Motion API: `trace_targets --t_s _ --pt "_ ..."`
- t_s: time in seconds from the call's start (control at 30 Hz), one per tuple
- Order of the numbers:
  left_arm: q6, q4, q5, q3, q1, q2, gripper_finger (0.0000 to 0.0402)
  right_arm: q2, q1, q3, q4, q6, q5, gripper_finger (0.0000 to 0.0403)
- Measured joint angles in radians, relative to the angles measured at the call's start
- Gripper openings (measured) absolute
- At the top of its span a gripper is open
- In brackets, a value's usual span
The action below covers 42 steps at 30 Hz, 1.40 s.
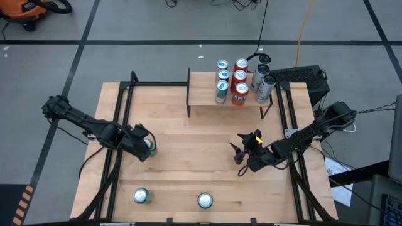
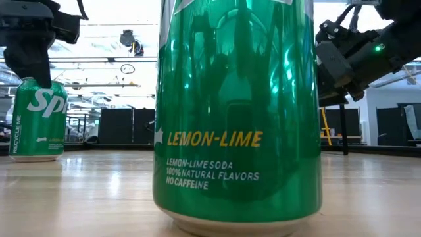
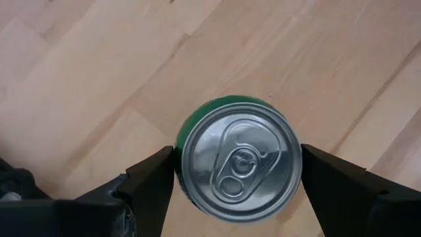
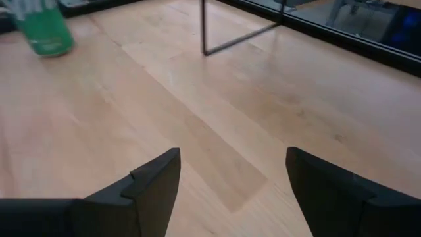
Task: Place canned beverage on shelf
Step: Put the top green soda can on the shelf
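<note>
Small raised rectangular light-wood shelf (image 1: 213, 94) on thin black metal side supports stood at the far middle of the big light-wood tabletop (image 1: 188, 157) and serves as landmark for all entries. On the shelf's middle: 6 upright cans in 2 rows, 3 blue-and-white cans (image 1: 222, 80) beside 3 red cans (image 1: 240, 83), the rows touching or nearly so. At the shelf's right end: 3 silver cans (image 1: 263, 80), close together. Well in front of the shelf and to its left: 1 green lemon-lime soda can (image 3: 240, 164), upright on the tabletop, silver lid with pull tab facing up. The left gripper (image 1: 146, 145) was over this can, its 2 dark fingers (image 3: 154, 181) spread to either side of the can body; whether the pads touched the can could not be told from the left wrist view. Well in front of the shelf and near its right end: the right gripper (image 1: 246, 150), fingers (image 4: 158, 178) wide apart and holding nothing, bare wood showing between them. At the table's near edge, farthest from the shelf: 2 more green cans standing apart from each other, one (image 1: 142, 196) below the left gripper's position and one (image 1: 205, 200) roughly in line with the shelf's middle; the latter filled the low view, label reading LEMON-LIME SODA.
</note>
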Motion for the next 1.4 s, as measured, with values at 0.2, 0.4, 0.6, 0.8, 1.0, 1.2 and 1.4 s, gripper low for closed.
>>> trace_targets --t_s 0.2,0.4,0.6,0.8,1.0,1.2,1.4 --pt "0.089 0.100 -0.050 -0.020 0.000 0.003 0.0294 0.000 -0.002 0.000 0.114 -0.094 -0.025 0.0265" --pt "0.273 0.243 -0.088 -0.048 0.000 0.014 0.0260 0.000 -0.041 0.000 0.229 -0.132 -0.057 0.0265" --pt "0.605 0.494 -0.085 -0.055 0.002 0.042 0.0228 0.001 -0.087 0.000 0.479 -0.431 -0.295 0.0265" --pt "0.853 0.791 -0.089 -0.052 0.037 0.097 0.0226 0.000 -0.133 0.000 0.667 -0.596 -0.480 0.0265" --pt "0.996 0.956 -0.052 -0.052 0.101 0.210 0.0225 0.065 -0.145 0.000 0.700 -0.593 -0.496 0.0265" --pt "1.054 1.207 0.070 -0.051 0.186 0.360 0.0224 0.254 -0.144 0.000 0.886 -0.616 -0.496 0.0265" --pt "1.051 1.333 0.223 -0.038 0.255 0.457 0.0224 0.373 -0.152 0.000 1.037 -0.617 -0.529 0.0270"
